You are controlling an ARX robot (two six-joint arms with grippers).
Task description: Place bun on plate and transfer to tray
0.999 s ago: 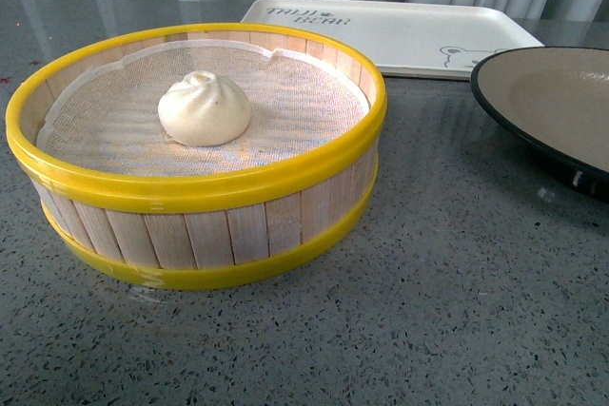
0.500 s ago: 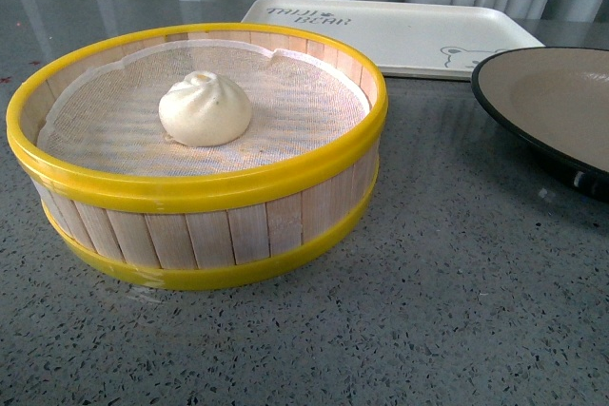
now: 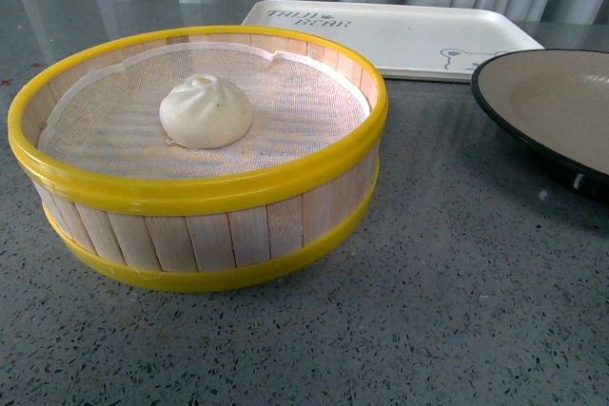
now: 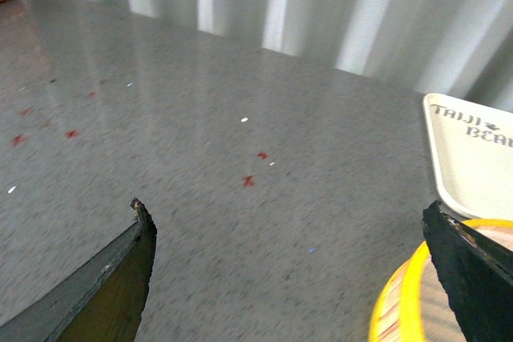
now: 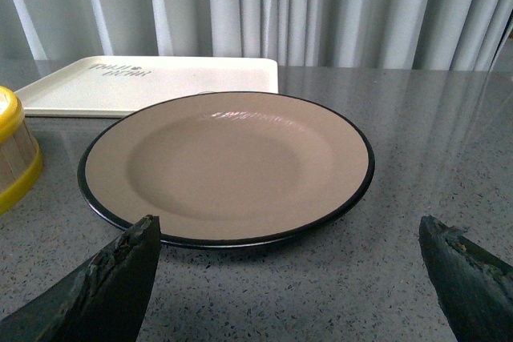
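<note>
A white pleated bun [image 3: 206, 111] rests on the cloth liner inside the yellow-rimmed wooden steamer basket [image 3: 219, 192] at the front left. The black-rimmed, beige plate [image 3: 533, 135] sits at the right edge; the right wrist view shows this plate [image 5: 128, 214] whole and bare. Behind both lies the cream tray [image 3: 409, 35] with dark lettering. Neither gripper appears in the front view. My left gripper [image 4: 288, 218] is open over bare table beside the basket [image 4: 401, 302], with the tray's corner [image 4: 473, 158] beyond. My right gripper [image 5: 288, 234] is open just in front of the plate.
Grey speckled tabletop [image 3: 457, 311] spreads around the basket and plate. Pale curtains [image 5: 321, 6] hang behind the table. Small red marks [image 4: 248, 181] dot the surface on the left side.
The front view has shifted very slightly; the basket and bun sit a touch lower in frame. Nothing on the table has moved.
</note>
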